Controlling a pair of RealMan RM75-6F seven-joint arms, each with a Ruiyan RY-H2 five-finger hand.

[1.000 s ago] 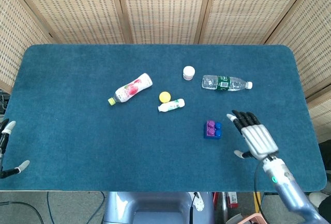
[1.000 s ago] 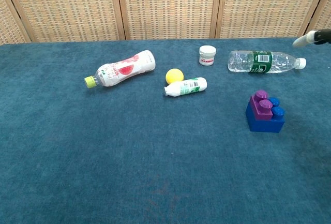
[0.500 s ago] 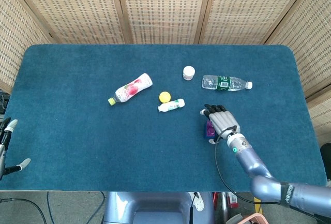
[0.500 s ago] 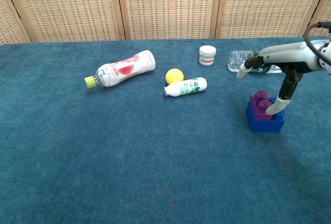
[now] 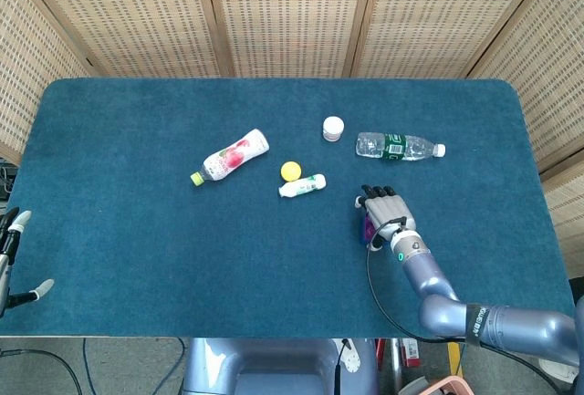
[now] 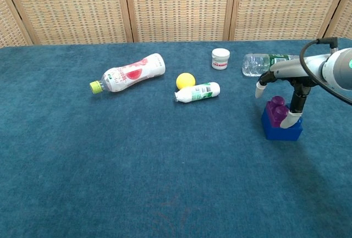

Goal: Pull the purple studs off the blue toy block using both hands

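The left robot hand [image 5: 11, 263] hung open over the left edge of the blue-carpeted bench [image 5: 137, 249]. The right robot hand [image 5: 387, 213] hovered spread over the purple plastic studs [image 6: 280, 110] atop the blue toy block [image 6: 276, 128], one fingertip touching. Beyond lay a clear plastic water bottle [image 5: 399, 147].

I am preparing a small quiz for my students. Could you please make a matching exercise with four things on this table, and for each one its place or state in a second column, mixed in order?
Things:
1. yellow ball
2. blue toy block
3. white jar
4. pink-label bottle

Places or states:
A. lying on its side, green cap
B. under the right hand
C. standing upright beside the clear bottle
D. next to the small white bottle

Pairs: 1-D, 2-B, 3-C, 4-A
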